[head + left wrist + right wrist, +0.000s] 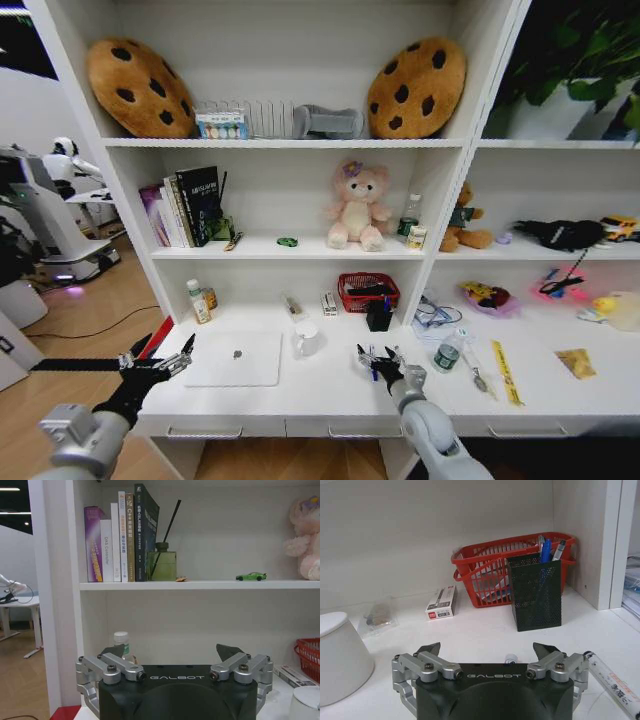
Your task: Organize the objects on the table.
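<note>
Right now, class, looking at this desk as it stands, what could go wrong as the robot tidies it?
1. The right end effector hangs open near the white mug; a sideways sweep might knock it onto the laptop.
2. The black mesh pen holder looks light and may tip if a pen is pushed in at an angle.

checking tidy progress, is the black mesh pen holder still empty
No, the black mesh pen holder has pens standing in it, in front of the red basket.
</note>
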### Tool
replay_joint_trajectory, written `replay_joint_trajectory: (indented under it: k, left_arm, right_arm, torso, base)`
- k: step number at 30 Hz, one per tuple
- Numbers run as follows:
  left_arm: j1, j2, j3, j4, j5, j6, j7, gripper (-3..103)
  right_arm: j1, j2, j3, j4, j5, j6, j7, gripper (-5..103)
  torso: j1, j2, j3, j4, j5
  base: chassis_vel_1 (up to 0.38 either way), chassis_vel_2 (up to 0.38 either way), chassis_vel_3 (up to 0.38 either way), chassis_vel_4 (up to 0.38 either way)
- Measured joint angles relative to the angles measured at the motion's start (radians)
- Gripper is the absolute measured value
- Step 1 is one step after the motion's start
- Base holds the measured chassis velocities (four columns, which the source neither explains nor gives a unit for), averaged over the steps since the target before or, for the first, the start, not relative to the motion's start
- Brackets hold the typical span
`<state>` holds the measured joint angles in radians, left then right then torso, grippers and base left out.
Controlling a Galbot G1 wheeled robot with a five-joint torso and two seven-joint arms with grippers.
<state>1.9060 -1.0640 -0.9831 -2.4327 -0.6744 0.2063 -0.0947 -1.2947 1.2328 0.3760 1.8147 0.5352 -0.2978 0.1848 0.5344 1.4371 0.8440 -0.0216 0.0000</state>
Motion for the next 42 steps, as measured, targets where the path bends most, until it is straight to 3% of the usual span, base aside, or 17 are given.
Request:
replay_joint_trajectory:
  k: [8, 24, 28, 31, 34, 38, 40, 41, 42]
  left_arm:
    - [0.000, 0.000, 0.000, 0.000, 0.000, 0.000, 0.000, 100]
    - [0.000, 0.000, 0.000, 0.000, 0.000, 0.000, 0.000, 100]
    - [0.000, 0.000, 0.000, 0.000, 0.000, 0.000, 0.000, 100]
    - [0.000, 0.000, 0.000, 0.000, 0.000, 0.000, 0.000, 100]
    - [0.000, 0.000, 0.000, 0.000, 0.000, 0.000, 0.000, 100]
    - [0.000, 0.000, 0.000, 0.000, 0.000, 0.000, 0.000, 100]
    - [0.000, 0.000, 0.000, 0.000, 0.000, 0.000, 0.000, 100]
    - [0.000, 0.000, 0.000, 0.000, 0.000, 0.000, 0.000, 100]
    - [0.000, 0.000, 0.000, 0.000, 0.000, 0.000, 0.000, 100]
  right_arm:
    - [0.072, -0.035, -0.053, -0.040, 0.070, -0.067, 0.082, 100]
    - [0.105, -0.037, -0.082, -0.091, 0.119, -0.094, 0.102, 102]
    - [0.112, -0.036, -0.082, -0.096, 0.125, -0.096, 0.104, 91]
    - [0.115, -0.048, -0.078, -0.097, 0.134, -0.100, 0.110, 76]
    - [0.115, -0.054, -0.077, -0.097, 0.135, -0.101, 0.110, 70]
    - [0.106, -0.074, -0.065, -0.111, 0.129, -0.101, 0.084, 47]
    - [0.104, -0.080, -0.067, -0.111, 0.129, -0.101, 0.080, 47]
    - [0.102, -0.098, -0.074, -0.110, 0.130, -0.099, 0.073, 36]
    - [0.102, -0.098, -0.074, -0.110, 0.130, -0.099, 0.073, 36]
  torso:
    - [0.000, 0.000, 0.000, 0.0000, 0.0000]
    - [0.000, 0.000, 0.000, 0.0000, -0.0001]
    - [0.000, 0.000, 0.000, 0.0000, 0.0000]
    - [0.000, 0.000, 0.000, 0.0000, 0.0000]
    - [0.000, 0.000, 0.000, 0.0001, 0.0000]
    - [0.000, 0.000, 0.000, 0.0000, -0.0002]
    - [0.000, 0.000, 0.000, -0.0001, -0.0002]
    - [0.000, 0.000, 0.000, -0.0001, -0.0001]
    - [0.000, 0.000, 0.000, -0.0001, -0.0001]
  base:
    - [0.000, 0.000, 0.000, 0.000]
    - [0.000, 0.000, 0.000, 0.000]
    - [0.000, 0.000, 0.000, 0.000]
    - [0.000, 0.000, 0.000, 0.000]
    - [0.000, 0.000, 0.000, 0.000]
    - [0.000, 0.000, 0.000, 0.000]
    - [0.000, 0.000, 0.000, 0.000]
    - [0.000, 0.000, 0.000, 0.000]
    - [0.000, 0.000, 0.000, 0.000]
